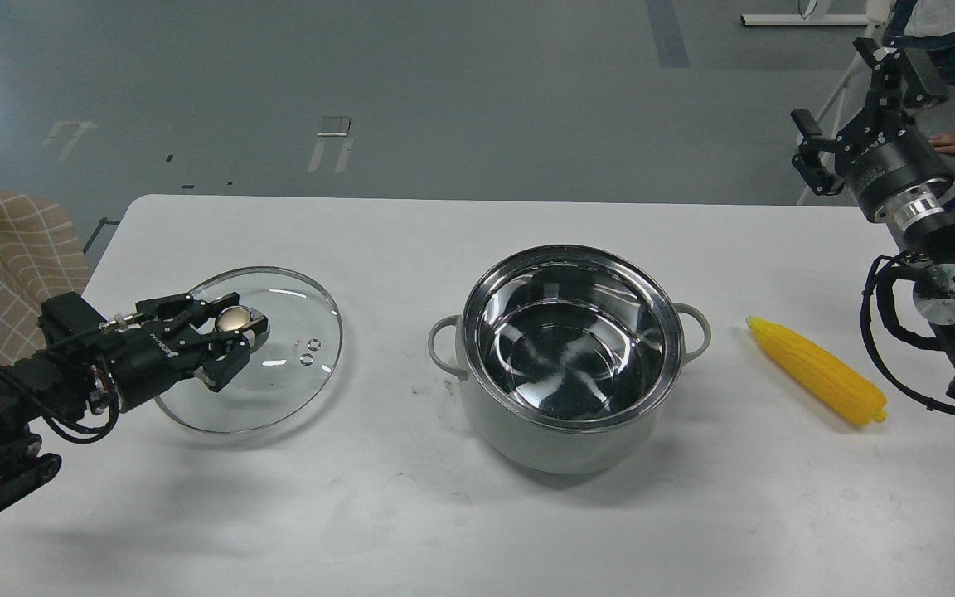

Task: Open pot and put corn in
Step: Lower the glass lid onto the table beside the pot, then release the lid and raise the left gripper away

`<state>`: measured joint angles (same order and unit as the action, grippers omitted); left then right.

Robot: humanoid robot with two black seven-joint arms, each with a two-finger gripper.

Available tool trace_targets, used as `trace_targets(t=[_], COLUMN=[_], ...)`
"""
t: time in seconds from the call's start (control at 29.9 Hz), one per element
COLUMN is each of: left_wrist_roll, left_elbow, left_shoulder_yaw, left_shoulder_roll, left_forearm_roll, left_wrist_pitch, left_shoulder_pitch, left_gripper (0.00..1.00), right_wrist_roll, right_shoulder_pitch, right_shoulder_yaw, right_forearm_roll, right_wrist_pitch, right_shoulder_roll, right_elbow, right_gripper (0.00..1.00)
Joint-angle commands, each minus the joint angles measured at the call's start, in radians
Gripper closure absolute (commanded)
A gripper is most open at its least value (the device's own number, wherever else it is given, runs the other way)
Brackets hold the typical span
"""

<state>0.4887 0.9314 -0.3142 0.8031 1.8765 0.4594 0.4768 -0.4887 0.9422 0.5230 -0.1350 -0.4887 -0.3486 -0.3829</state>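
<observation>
- Table (411, 531): one, white, carries everything but the lid. Count on it: one pot, one corn.
- Pot (570, 431): one, near the table's centre, a little toward the right edge. Open, nothing in it, with a shiny steel inside and a grey-green wall. Two loop handles, one on each side. Judged heavy and rigid, so it should stay put when the corn drops in. No need to hold it.
- Lid (278, 390): one, glass, held by its knob just above the table near the left edge, well apart from the pot. Gold knob (233, 318) on top. Judged fragile and slippery at the rim; the knob is the only sensible hold.
- Corn (817, 371): one, yellow, lying on the table near the right edge, just beside the pot's right handle but not touching. Tapered tip points toward the pot. Looks like plastic: judged light, stiff, and prone to roll. The ribbed surface should give some grip. Best taken across the thick middle, jaws square to its long axis.
- Left gripper (239, 340): over the lid, jaws either side of the knob, holding it.
- Right gripper (846, 124): raised beyond the table's far right corner, well apart from the corn, jaws spread wide and holding nothing.
</observation>
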Motion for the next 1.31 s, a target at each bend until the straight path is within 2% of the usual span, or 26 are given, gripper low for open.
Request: trace_targets(t=[0.0,0.17,0.23,0.33,0.44,0.57,0.7,0.94,1.1,1.17,1.21,1.27], left_wrist_roll=[0.0,0.0,0.0,0.0,0.0,0.0,0.0,0.0,0.0,0.0,0.0,0.0], left_elbow=[-0.003,-0.02,-0.022,-0.023,-0.049,-0.054,-0.054,-0.003,0.131,0.184,0.184,0.201], left_shoulder_yaw=[0.0,-0.002,0.0,0.0,0.0,0.0,-0.002,-0.023,-0.034,-0.034,-0.034,-0.036], left_shoulder_roll=[-0.005,-0.008,-0.009,-0.013,-0.028,-0.038,-0.044,-0.019,0.074,0.113,0.113,0.13], left_forearm_roll=[0.001,0.001,0.001,0.001,0.001,0.001,0.0,-0.019,-0.2,-0.314,-0.315,-0.437], left_wrist_pitch=[0.001,0.004,0.004,0.004,0.004,0.004,0.005,0.01,-0.01,-0.062,-0.062,-0.141], left_shoulder_pitch=[-0.006,-0.012,-0.012,-0.02,-0.021,-0.021,-0.02,-0.001,0.066,0.133,0.134,0.202], left_gripper=[0.74,0.65,0.53,0.44,0.39,0.37,0.22,0.15,0.13,0.12,0.12,0.12], right_wrist_roll=[0.0,0.0,0.0,0.0,0.0,0.0,0.0,0.0,0.0,0.0,0.0,0.0], right_shoulder_pitch=[0.0,0.0,0.0,0.0,0.0,0.0,-0.003,-0.005,0.003,0.012,0.012,0.026], right_shoulder_yaw=[0.0,0.0,0.0,0.0,0.0,0.0,0.0,0.0,-0.001,-0.004,-0.005,-0.011], right_forearm_roll=[0.0,0.0,0.0,0.0,0.0,0.0,0.0,0.0,0.0,-0.002,-0.002,-0.024], right_wrist_pitch=[0.0,0.0,0.0,0.0,0.0,0.0,0.0,0.0,0.0,0.0,0.0,0.0], right_shoulder_roll=[-0.001,-0.001,0.0,-0.001,-0.001,-0.001,-0.001,-0.012,-0.027,-0.056,-0.056,-0.079], right_elbow=[0.001,0.001,0.001,0.001,0.001,0.001,0.001,-0.001,-0.004,-0.008,-0.008,-0.011], right_gripper=[0.0,0.0,0.0,0.0,0.0,0.0,0.0,0.0,0.0,0.0,0.0,0.0])
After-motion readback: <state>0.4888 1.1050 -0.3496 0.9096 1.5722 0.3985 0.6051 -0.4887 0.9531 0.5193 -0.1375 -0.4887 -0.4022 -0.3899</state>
